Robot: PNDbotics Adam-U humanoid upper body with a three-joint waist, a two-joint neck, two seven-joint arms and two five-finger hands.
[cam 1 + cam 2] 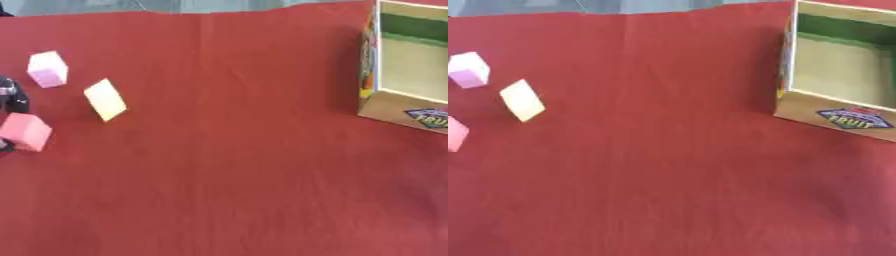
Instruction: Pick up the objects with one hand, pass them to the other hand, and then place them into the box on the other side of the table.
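Counter [236, 165], red cloth cover: three foam blocks grouped at the left side, namely a pale pink block [47, 69] farthest back, a yellow block [105, 99] just right of it and nearer, and a salmon-pink block [24, 131] at the left edge. Left hand [12, 97]: only dark fingers visible at the left edge, touching the salmon-pink block; whether they pinch it cannot be told. Open cardboard box [833, 116] stands at the far right, well apart from the blocks.
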